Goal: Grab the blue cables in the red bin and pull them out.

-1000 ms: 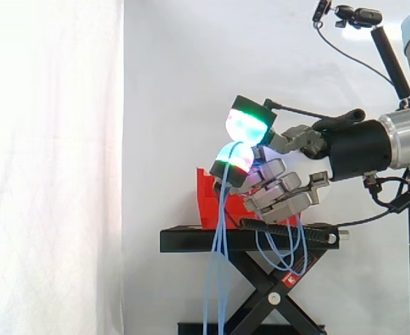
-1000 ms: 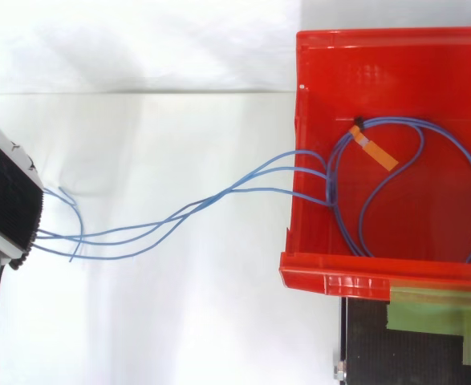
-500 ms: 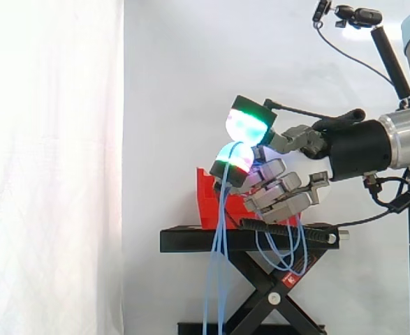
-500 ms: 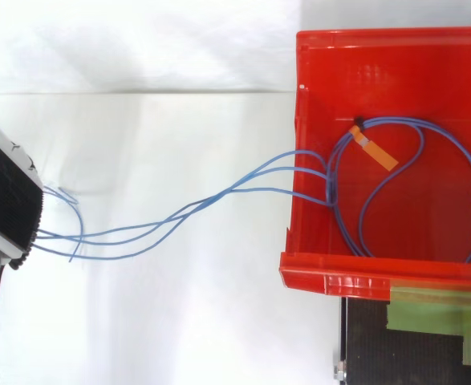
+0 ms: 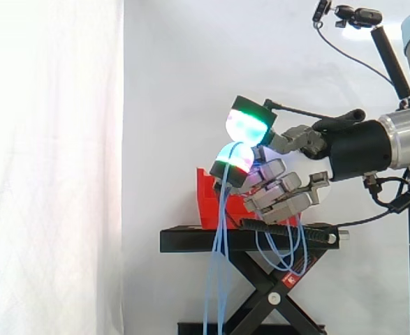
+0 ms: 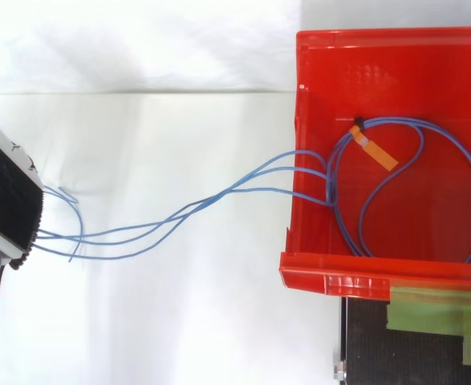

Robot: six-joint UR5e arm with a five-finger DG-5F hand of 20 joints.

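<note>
Blue cables (image 6: 179, 215) are only partway out, so this is the middle of the pull. From the side, the robot hand (image 5: 285, 192) has its fingers curled and its glowing pads (image 5: 245, 125) pressed together on the strands. They look clamped to me. The slack drops straight toward 6 o'clock past the black stand (image 5: 246, 239).

Looking down from above, the strands leave the red bin (image 6: 395, 48) over its 9 o'clock wall and run out toward 8 o'clock. A big loop lies on the bin floor, with an orange tag (image 6: 376, 151) at about 10 o'clock on that loop.

If it were me, I'd keep the pinch tight and pull away from the bin in one long, steady line. I'd go up and out rather than down, so the loop lifts over the wall instead of dragging against it. The tag is the bit I'd watch, because it could catch on the rim or on another strand. The bin looks light too, and a jerk might tip it or slide it off the stand. So slow and even.
</note>
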